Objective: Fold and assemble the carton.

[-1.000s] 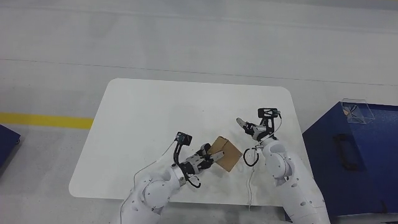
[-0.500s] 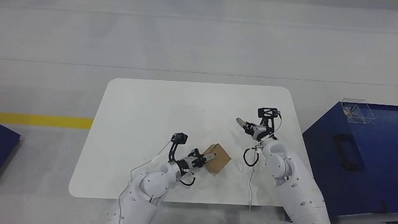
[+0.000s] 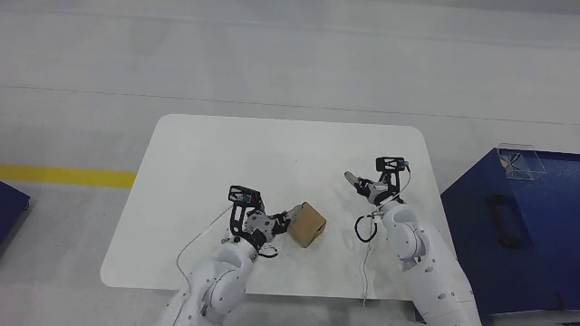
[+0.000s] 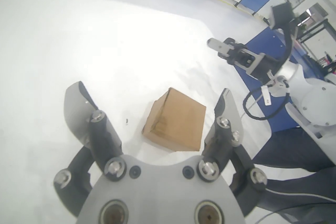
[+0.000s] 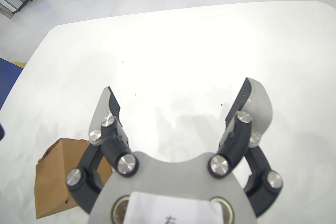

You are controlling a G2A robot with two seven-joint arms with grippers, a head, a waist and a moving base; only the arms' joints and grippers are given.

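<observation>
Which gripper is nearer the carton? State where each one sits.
Left. The left gripper, open, sits close beside the carton, aimed at it but not closed on it. The right gripper, also open, is farther off on the carton's other side.

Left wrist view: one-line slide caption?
Left gripper, jaws open, faces the closed carton standing free on the white table.

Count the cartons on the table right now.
1. The carton sits on the table near the robot's edge, just ahead of the open left hand. No spot shows where another could hide.
</observation>
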